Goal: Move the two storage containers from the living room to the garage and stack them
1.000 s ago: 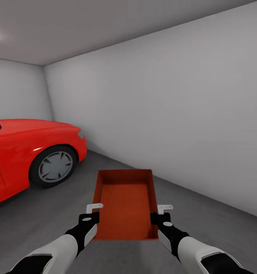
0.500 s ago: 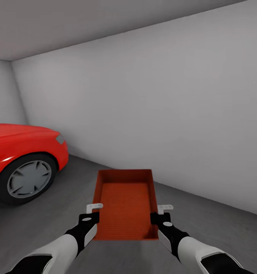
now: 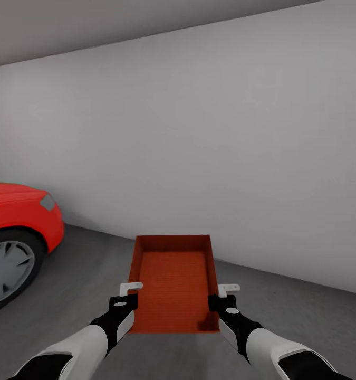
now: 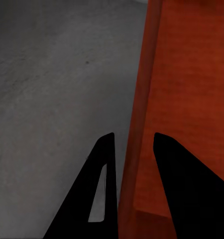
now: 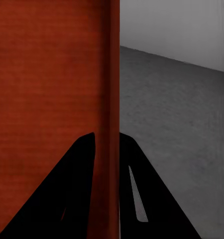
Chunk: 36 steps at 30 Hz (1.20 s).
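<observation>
Orange-red storage container (image 3: 173, 285) hangs above the garage floor (image 3: 304, 316), left jaws (image 3: 130, 294) and right jaws (image 3: 223, 295) each clamped on a side wall. Thin-wall pinches could slip, tilting or dropping it.

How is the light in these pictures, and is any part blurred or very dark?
Head view: soft even light, sharp, no glare on the storage container or grey wall. Left wrist view: the fingers are plain black silhouettes, the floor slightly soft. Right wrist view: the same black fingers.
</observation>
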Tool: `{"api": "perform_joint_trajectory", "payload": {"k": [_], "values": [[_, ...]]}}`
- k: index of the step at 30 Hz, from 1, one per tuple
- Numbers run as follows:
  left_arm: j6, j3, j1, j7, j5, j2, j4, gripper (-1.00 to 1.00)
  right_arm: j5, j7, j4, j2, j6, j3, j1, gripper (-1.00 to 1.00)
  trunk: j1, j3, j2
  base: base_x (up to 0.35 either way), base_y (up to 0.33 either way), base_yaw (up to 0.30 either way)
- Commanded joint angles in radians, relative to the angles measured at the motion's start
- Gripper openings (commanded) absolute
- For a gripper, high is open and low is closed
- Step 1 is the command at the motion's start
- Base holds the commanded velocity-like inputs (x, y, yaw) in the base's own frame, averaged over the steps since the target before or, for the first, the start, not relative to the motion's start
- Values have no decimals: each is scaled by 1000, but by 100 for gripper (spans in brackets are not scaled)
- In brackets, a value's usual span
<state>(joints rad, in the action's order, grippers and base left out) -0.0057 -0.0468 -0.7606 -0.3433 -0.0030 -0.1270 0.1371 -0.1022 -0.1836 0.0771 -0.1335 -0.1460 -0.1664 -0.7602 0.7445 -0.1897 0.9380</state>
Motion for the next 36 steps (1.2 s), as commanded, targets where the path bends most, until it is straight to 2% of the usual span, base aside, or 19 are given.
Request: {"api": "perform_joint_trajectory", "payload": {"k": [1, 21, 36], "values": [[-1, -15, 0, -5, 6, 36, -2, -100, -4, -19, 3, 11, -52, 65, -2, -100, 1, -1, 1, 323, 130, -282], [-1, -15, 1, -5, 6, 36, -2, -100, -4, -17, 3, 12, -51, 65, -2, -100, 1, -1, 1, 323, 130, -279], [-8, -16, 0, -5, 8, 38, -2, -100, -4, -17, 3, 12, -48, 65, -2, -100, 1, -1, 1, 323, 54, -26]]}}
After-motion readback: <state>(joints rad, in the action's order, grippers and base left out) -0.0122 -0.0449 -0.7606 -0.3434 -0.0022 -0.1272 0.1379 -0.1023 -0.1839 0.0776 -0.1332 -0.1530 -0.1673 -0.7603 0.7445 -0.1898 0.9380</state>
